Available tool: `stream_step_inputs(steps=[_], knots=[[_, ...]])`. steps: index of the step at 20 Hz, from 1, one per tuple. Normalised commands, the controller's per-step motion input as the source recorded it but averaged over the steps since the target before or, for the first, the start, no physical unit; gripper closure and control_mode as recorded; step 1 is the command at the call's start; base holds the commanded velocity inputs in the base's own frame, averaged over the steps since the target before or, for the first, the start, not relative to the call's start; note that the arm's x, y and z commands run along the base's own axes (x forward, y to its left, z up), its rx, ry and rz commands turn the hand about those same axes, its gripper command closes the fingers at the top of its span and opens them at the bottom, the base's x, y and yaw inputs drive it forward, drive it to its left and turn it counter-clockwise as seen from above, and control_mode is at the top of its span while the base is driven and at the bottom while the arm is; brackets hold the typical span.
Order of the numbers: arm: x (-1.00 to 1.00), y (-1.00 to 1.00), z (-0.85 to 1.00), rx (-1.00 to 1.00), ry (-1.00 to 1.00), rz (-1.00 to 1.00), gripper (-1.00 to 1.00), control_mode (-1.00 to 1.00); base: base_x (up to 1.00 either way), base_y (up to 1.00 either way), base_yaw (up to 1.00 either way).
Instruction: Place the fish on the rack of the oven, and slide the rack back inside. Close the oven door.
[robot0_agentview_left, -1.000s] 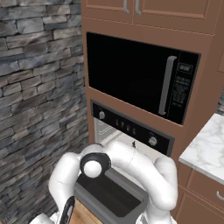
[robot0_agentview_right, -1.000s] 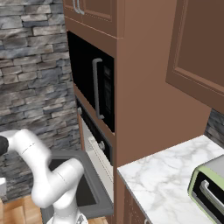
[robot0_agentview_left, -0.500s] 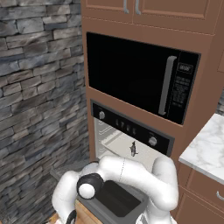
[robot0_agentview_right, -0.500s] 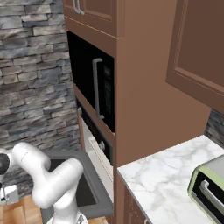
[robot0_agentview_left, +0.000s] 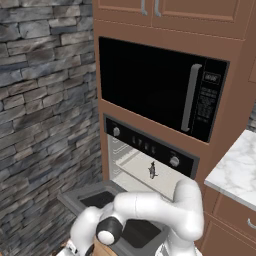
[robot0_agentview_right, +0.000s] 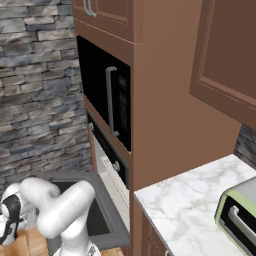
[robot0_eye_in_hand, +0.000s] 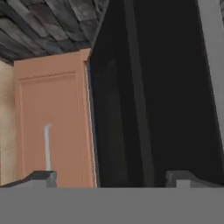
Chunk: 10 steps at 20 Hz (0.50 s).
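Observation:
The oven (robot0_agentview_left: 145, 145) stands open, and its dark grey oven door (robot0_agentview_left: 82, 196) is folded down flat below the cavity. Inside the cavity the small grey fish (robot0_agentview_left: 152, 170) lies on the pale rack (robot0_agentview_left: 131, 161). My arm bends down over the middle of the door's front edge, with the hand low beside the door (robot0_agentview_right: 116, 226). In the hand view my gripper (robot0_eye_in_hand: 114, 179) is open with nothing between its fingertips (robot0_eye_in_hand: 42, 176). It faces the door's dark underside (robot0_eye_in_hand: 166, 87).
A black microwave (robot0_agentview_left: 160, 85) with a vertical handle sits above the oven. A stone wall (robot0_agentview_left: 45, 100) stands to the left. A brown lower cabinet panel (robot0_eye_in_hand: 52, 131) with a pale handle is beside the gripper. A marble counter (robot0_agentview_right: 190, 195) carries a green toaster oven (robot0_agentview_right: 240, 215).
My arm has swung steadily downward, bringing the hand from above the open door to beside and below its front edge. The fish, rack and door have not moved.

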Motion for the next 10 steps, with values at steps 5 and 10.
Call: stream_step_inputs(steps=[5,10], knots=[[0.80,-0.20,-1.00,-0.31,0.04,-0.17,-1.00,-1.00,0.00,0.00,0.00],[0.29,-0.70,-0.65,-0.24,-0.01,-0.24,-1.00,-1.00,0.00,0.00,0.00]])
